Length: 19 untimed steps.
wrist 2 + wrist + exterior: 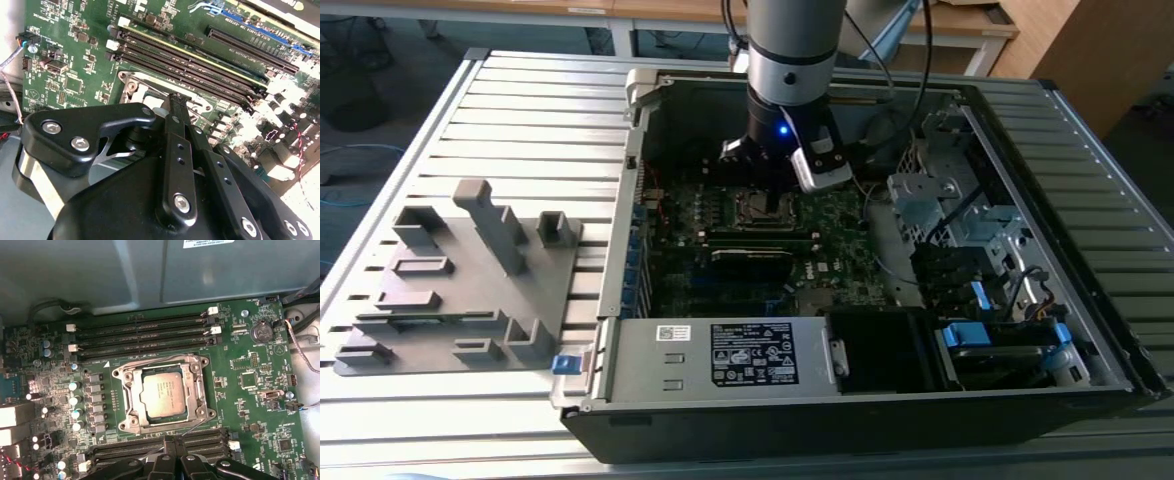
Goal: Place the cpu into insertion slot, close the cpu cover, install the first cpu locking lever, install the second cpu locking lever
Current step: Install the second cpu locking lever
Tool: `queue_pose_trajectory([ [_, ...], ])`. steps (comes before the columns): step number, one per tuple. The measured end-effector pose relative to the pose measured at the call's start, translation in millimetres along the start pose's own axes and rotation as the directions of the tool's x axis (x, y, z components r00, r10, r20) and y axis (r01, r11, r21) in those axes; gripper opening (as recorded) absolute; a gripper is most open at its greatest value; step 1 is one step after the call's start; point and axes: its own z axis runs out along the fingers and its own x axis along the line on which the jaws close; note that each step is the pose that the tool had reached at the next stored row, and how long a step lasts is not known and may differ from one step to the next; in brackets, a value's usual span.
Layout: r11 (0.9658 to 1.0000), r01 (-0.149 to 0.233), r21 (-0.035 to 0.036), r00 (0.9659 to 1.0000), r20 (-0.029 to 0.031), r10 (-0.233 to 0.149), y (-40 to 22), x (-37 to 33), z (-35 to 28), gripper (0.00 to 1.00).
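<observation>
1. I see print on the cpu (164, 396) lid and on the white label (751, 355), but leave it unread.
2. The cpu sits in the insertion slot (131, 426), with the cpu cover (198, 390) shut flat around it; four long memory slots (142, 335) lie beside the socket.
3. My gripper (169, 445) hovers just beside the socket, fingers (176, 107) pressed together, holding nothing; a grey fixture tray (460, 290) stands outside the case.

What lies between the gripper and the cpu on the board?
In the first wrist view, the edge of the socket's metal frame lies between the gripper and the cpu.
</observation>
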Motion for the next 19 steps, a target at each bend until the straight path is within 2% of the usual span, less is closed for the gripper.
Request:
queue_pose_trajectory([
  [5, 1.0000, 0.001, 0.0014, 1.0000, 0.0026, -0.001, -2.0, 4.6, 0.2, 0.11],
  [19, 1.0000, 0.001, 0.0019, 1.0000, 0.0027, -0.001, -2.3, 5.6, 0.3, 0.11],
])
